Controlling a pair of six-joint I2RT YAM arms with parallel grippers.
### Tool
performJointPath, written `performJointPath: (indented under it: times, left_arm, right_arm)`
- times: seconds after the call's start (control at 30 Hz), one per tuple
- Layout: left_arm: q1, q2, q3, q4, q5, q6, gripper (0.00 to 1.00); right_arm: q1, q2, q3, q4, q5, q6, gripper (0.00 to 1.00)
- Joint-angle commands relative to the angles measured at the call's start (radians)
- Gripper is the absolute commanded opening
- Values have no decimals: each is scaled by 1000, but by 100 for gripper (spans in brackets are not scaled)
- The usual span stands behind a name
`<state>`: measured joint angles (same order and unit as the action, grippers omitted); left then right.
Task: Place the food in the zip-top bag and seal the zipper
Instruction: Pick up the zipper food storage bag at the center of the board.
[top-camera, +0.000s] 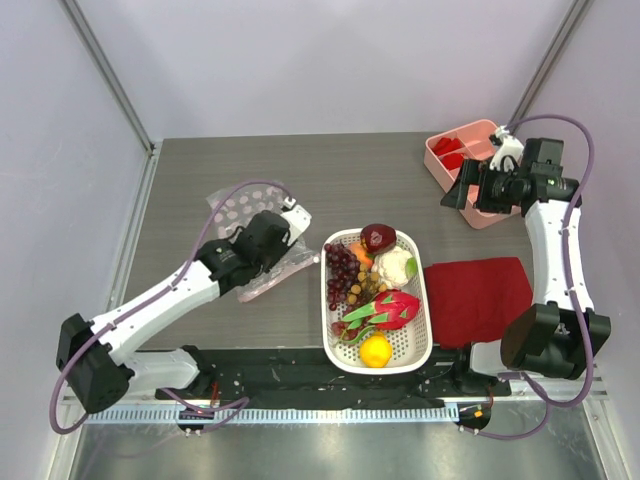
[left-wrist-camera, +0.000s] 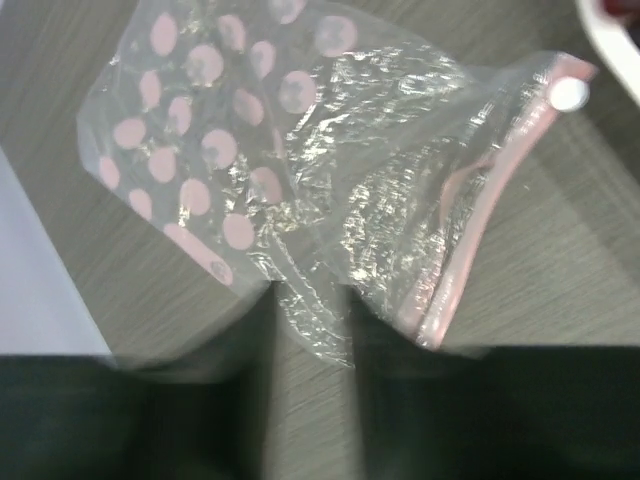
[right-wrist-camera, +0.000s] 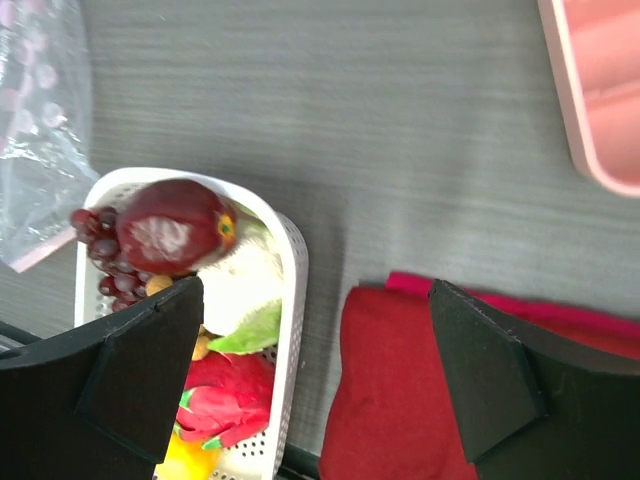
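Observation:
The zip-top bag (top-camera: 240, 210), clear with pink dots, lies crumpled on the table left of the basket. Its pink-edged zipper (left-wrist-camera: 480, 230) runs down the right side in the left wrist view. My left gripper (top-camera: 272, 252) (left-wrist-camera: 310, 340) is closed to a narrow gap with nothing between its blurred fingers, above the bag. The food sits in the white basket (top-camera: 425, 320): grapes (top-camera: 342, 268), dark red fruit (top-camera: 377, 237) (right-wrist-camera: 170, 225), white bulb (top-camera: 393, 265), dragon fruit (top-camera: 385, 310), lemon (top-camera: 376, 350). My right gripper (top-camera: 465, 190) (right-wrist-camera: 315, 290) hangs open and empty, high at the right.
A folded red cloth (top-camera: 478, 298) (right-wrist-camera: 400, 400) lies right of the basket. A pink divided tray (top-camera: 470, 150) (right-wrist-camera: 600, 100) stands at the back right corner, beside my right gripper. Grey walls close off the left, back and right of the table.

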<state>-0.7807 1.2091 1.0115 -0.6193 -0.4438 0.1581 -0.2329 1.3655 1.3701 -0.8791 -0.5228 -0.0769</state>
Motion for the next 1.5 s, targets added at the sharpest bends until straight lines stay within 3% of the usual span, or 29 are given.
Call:
performJointPath:
  times: [0.0, 0.03, 0.07, 0.13, 0.23, 0.43, 0.63, 0.7, 0.73, 0.8, 0.83, 0.93, 1.07, 1.2, 1.47]
  left_arm:
    - [-102, -42, -72, -42, 30, -2, 58]
    - [-142, -69, -102, -5, -4, 6, 64]
    - [-181, -81, -163, 15, -39, 17, 77]
    - [-276, -103, -217, 62, -113, 23, 89]
    - [-322, -60, -280, 125, -198, 30, 93]
    - [-342, 46, -366, 354, -361, 139, 79]
    - [-348, 182, -407, 500, -433, 196, 78]
    - [-348, 214, -416, 550, -453, 221, 70]
    - [-348, 222, -419, 559, -461, 237, 59]
    - [-347, 239, -410, 555, -480, 247, 46]
    - [-347, 239, -401, 543, -489, 236, 29]
    - [-342, 184, -338, 420, -467, 184, 1]
    - [-321, 80, -237, 221, -369, 92, 0]
    - [-232, 35, -56, 29, -210, -15, 0]
    - [113, 131, 284, -321, 95, -264, 0]
  right_arm:
    - [0, 20, 76, 8, -62, 0, 100]
    - [0, 18, 75, 8, -57, 2, 100]
    - [0, 17, 67, 6, -51, 0, 100]
    - [0, 1, 54, 6, -42, 0, 100]
    - [0, -17, 27, 8, -36, -7, 100]
    - [1, -28, -2, 6, -17, -12, 100]
    - [0, -28, 4, 5, -2, -18, 100]
    - [0, -22, 6, 0, 0, -20, 99]
    - [0, -23, 7, -1, -2, -20, 100]
    - [0, -22, 7, -4, -5, -21, 100]
    - [0, -22, 9, -3, -5, -21, 100]
    - [1, -28, 15, -4, -5, -24, 100]
    - [0, -52, 27, 21, -23, -15, 100]
    - [0, -48, 69, 26, -94, 18, 100]
    - [104, -63, 89, 185, -157, 189, 100]
